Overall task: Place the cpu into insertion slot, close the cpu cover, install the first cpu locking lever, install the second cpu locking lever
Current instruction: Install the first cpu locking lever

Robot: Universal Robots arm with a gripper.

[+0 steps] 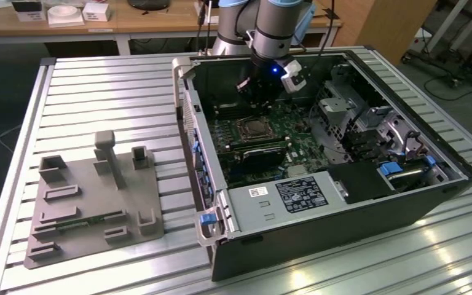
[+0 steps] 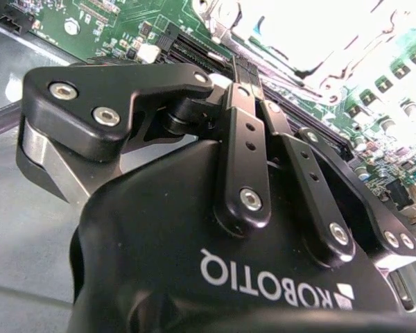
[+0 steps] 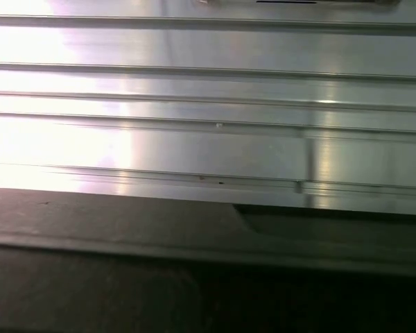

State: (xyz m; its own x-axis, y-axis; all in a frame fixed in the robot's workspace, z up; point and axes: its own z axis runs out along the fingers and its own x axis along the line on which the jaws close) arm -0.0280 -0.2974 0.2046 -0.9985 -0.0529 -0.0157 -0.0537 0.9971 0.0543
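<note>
Fingers [image 2: 244, 139] of the claw [image 2: 248, 69] are seen pressed together in the second wrist view, and nothing is pinched between them. Long black memory slots [image 2: 194, 52] on a green circuit board [image 2: 118, 24] are shown just past the tips. In the exterior view the claw [image 1: 259, 104] is held inside an open computer case [image 1: 326, 233], just above the board [image 1: 302, 132]. The insertion slot [image 1: 252, 129], silvery-rimmed with a dark middle, is found just beside the claw; whether the cpu lies in it cannot be made out. A grey fixture plate [image 1: 88, 203] is set on the slatted bench [image 1: 96, 86], well apart from the case
</note>
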